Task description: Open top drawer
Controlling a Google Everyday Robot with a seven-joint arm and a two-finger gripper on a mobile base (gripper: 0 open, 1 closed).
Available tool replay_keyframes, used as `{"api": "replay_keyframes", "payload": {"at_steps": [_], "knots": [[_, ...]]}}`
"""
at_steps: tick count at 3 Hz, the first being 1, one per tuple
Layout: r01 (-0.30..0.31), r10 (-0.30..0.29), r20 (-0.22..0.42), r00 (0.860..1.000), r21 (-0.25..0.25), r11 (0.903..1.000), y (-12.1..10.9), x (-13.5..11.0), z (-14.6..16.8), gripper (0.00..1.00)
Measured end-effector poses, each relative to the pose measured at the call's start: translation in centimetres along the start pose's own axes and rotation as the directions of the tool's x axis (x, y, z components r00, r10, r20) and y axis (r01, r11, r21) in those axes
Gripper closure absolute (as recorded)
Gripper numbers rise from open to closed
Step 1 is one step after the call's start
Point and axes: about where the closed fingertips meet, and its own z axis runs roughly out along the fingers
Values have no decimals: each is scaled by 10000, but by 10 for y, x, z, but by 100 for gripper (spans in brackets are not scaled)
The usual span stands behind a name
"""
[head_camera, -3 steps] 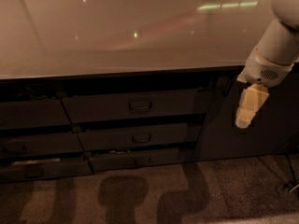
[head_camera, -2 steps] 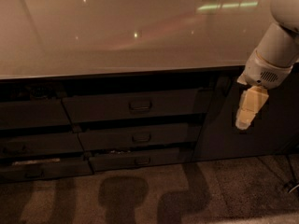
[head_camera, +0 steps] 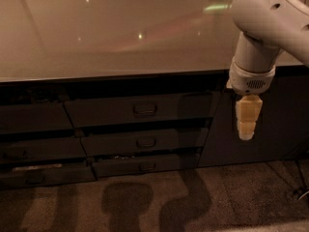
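The top drawer (head_camera: 140,109) is the widest dark front just under the counter, with a small loop handle (head_camera: 145,109) at its centre. Its front sits about flush with the fronts around it. My gripper (head_camera: 246,128) hangs pointing down from the white arm (head_camera: 263,28) at the right. It is to the right of the drawer, in front of the dark cabinet door (head_camera: 224,129), and about level with the drawer's lower edge. It touches nothing.
Two narrower drawer fronts (head_camera: 145,142) (head_camera: 145,166) sit below the top drawer. More dark fronts (head_camera: 29,122) fill the left. A glossy pale countertop (head_camera: 120,37) overhangs everything. Grey carpet (head_camera: 145,202) lies in front, and a cable (head_camera: 301,192) shows at the far right.
The arm has swung a little left and down, so the gripper hangs lower and nearer the drawers. The drawers have not moved.
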Motion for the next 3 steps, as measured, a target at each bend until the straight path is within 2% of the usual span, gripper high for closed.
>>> {"api": "replay_keyframes", "payload": {"at_steps": [1,2,3], "knots": [[-1,1,-3,10000,2,10000,0,0,0,0],[-173,182,-389,9991,218,9996,-16,-7,0,0],[-20,57,-909,9958,403,9992,-30,-32,-1,0]]}}
